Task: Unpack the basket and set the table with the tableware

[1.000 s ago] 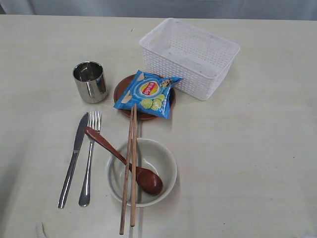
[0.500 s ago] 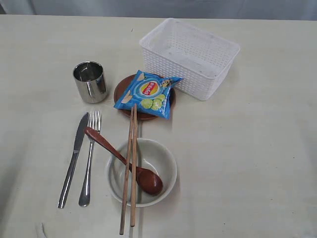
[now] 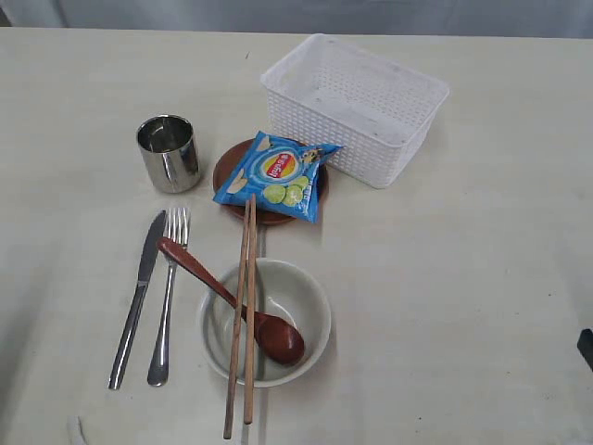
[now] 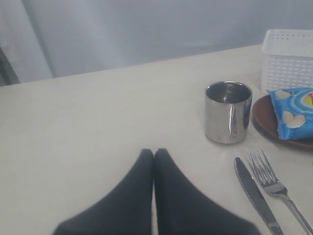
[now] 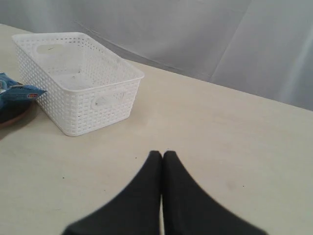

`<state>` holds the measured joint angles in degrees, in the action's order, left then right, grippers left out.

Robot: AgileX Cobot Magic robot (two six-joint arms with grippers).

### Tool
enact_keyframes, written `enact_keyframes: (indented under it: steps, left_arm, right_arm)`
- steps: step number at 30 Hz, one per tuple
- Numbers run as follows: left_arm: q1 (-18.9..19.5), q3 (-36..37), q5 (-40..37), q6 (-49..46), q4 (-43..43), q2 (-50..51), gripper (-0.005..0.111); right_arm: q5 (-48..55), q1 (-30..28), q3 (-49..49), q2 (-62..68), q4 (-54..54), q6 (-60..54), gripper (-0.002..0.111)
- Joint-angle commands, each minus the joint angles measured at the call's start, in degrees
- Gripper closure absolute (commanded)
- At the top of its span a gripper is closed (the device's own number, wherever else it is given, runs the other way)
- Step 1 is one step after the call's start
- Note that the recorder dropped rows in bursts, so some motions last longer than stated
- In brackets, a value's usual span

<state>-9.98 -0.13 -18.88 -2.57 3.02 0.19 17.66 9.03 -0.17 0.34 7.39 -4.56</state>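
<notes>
Table setting, exterior and wrist views. The basket (image 3: pixel 357 107) stands emptied at the far side of the table (image 3: pixel 482 278); the tableware lies nearer you: cup (image 3: pixel 168 153), plate (image 3: pixel 222 176), knife (image 3: pixel 134 301) and fork (image 3: pixel 167 297) side by side, and bowl (image 3: pixel 315 320). The left gripper (image 4: pixel 154 154) and right gripper (image 5: pixel 162 155) each hover well above bare tabletop, fingers pressed together and gripping nothing.

Hazards, as judged. The chopsticks (image 3: pixel 243 315) bridge the bowl's rim and cross the spoon (image 3: pixel 232 297), whose handle leans out over the rim toward the fork; nudge any one of the three and you may roll the sticks off or lever the spoon out. The chip bag (image 3: pixel 276 174) covers most of the plate, so pulling it sideways could drag the plate against the chopstick tips. A reach from the left passes close to the upright cup and could tip it.

Writing. The blue bag bears a round red-and-yellow emblem with lime slices and chips pictured; its lettering is too small to read. No other markings are visible
</notes>
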Motion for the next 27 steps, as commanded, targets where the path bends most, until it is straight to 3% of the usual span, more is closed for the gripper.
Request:
enact_keyframes:
  steps: [1, 8, 27]
  left_arm:
    - [0.1, 0.1, 0.4, 0.0, -0.1, -0.2, 0.107]
    - [0.1, 0.1, 0.4, 0.0, -0.1, -0.2, 0.107]
    - [0.1, 0.1, 0.4, 0.0, -0.1, -0.2, 0.107]
  right_arm:
    - [0.7, -0.4, 0.2, -0.3, 0.7, 3.0, 0.109]
    - [0.8, -3.6, 0.2, -0.3, 0.7, 6.7, 0.109]
    - [1.3, -3.6, 0.2, -0.3, 0.6, 4.0, 0.109]
